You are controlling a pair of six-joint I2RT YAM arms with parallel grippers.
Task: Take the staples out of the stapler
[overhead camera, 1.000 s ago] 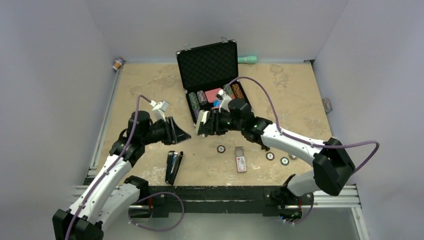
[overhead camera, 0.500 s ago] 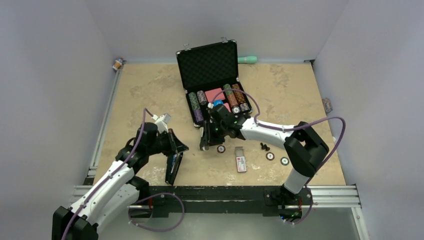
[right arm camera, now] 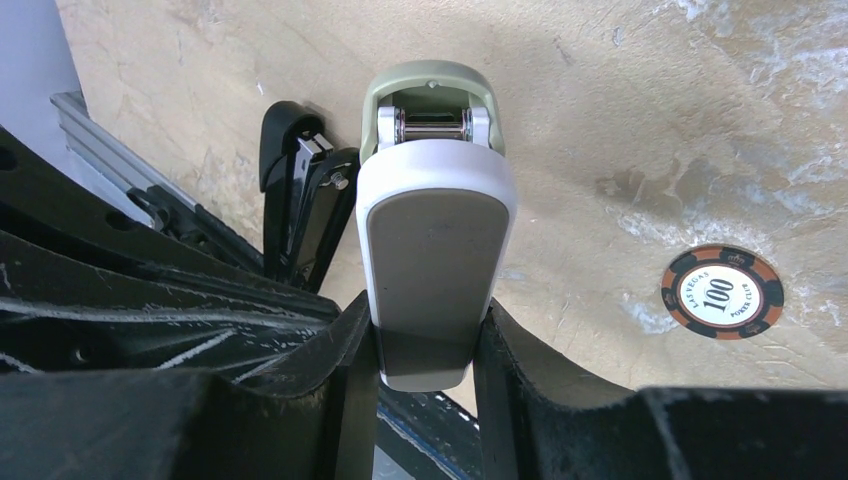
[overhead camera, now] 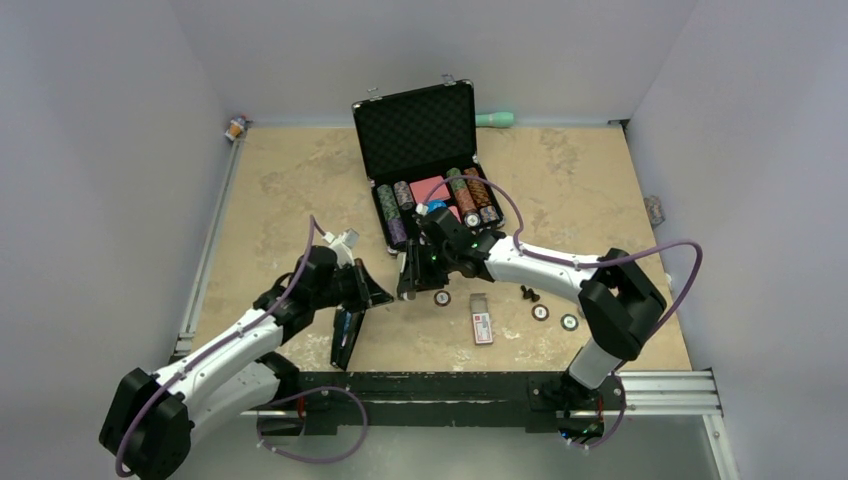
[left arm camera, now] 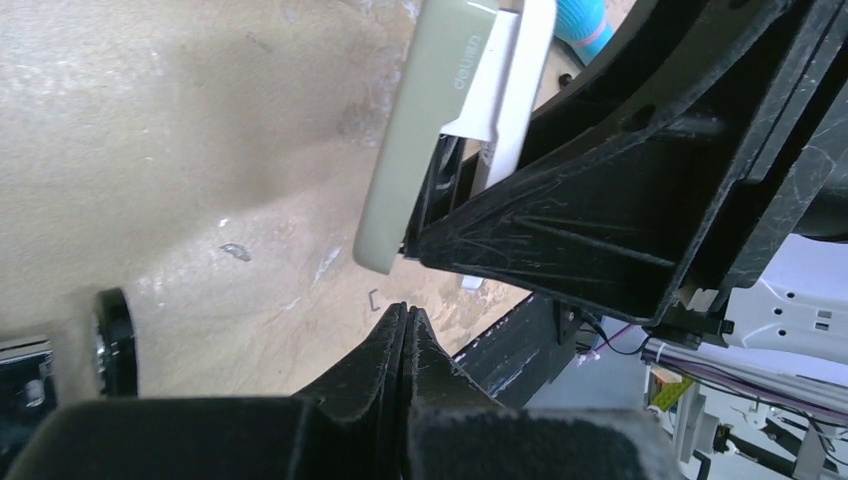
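The black stapler (overhead camera: 346, 335) lies on the table near the front edge, its silvery rail showing in the right wrist view (right arm camera: 300, 190). My right gripper (overhead camera: 405, 280) is shut on a second stapler, white and sage green (right arm camera: 432, 230), and holds it just above the table. My left gripper (overhead camera: 376, 295) is shut and empty, its fingertips (left arm camera: 405, 310) low over the table right beside the white stapler (left arm camera: 430, 130). One loose staple (left arm camera: 373, 298) lies on the table just beyond the left fingertips.
An open black case (overhead camera: 425, 150) with poker chips stands behind the grippers. Loose chips (overhead camera: 442, 298) (overhead camera: 540, 312) (right arm camera: 722, 292), a red-and-white box (overhead camera: 482, 322) and small black pieces (overhead camera: 528, 294) lie to the right. The black front rail (overhead camera: 450, 385) is close.
My right arm came down and toward the front with the white stapler, then held still. My left gripper moved right and lower, ending beside the right gripper above the black stapler.
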